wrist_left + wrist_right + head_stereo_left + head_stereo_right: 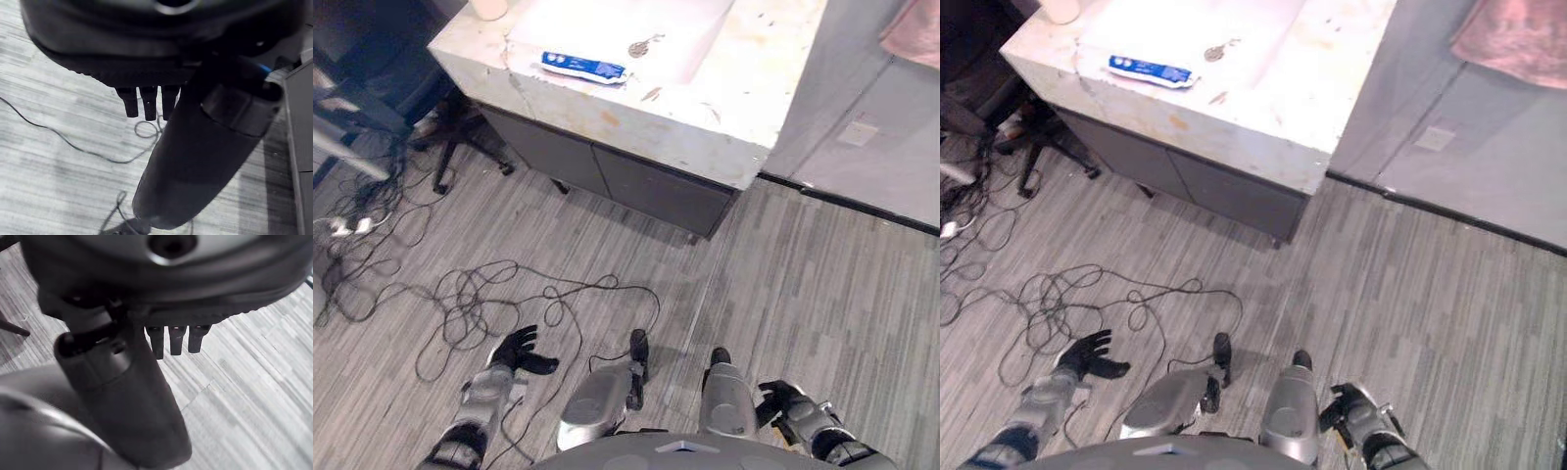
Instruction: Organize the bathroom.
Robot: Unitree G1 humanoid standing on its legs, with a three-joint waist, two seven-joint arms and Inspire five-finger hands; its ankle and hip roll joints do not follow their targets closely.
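A blue-and-white tube [583, 67] lies on the front edge of the pale vanity counter [744, 108], beside the sink basin [617, 29]. A light cup [489, 8] stands at the counter's far left corner. A pink towel [1518, 39] hangs on the wall to the right. My left hand [519, 351] hangs low over the floor, well short of the counter, with its fingers [149, 103] relaxed and holding nothing. My right hand [1347, 409] hangs low on the other side, and its fingers [177, 340] are likewise loose and empty.
A dark cabinet [636, 181] sits under the counter. Tangled thin cables [460, 294] sprawl over the grey plank floor on the left. Black chair legs [450, 147] stand by the counter's left end. A grey wall [871, 127] runs along the right.
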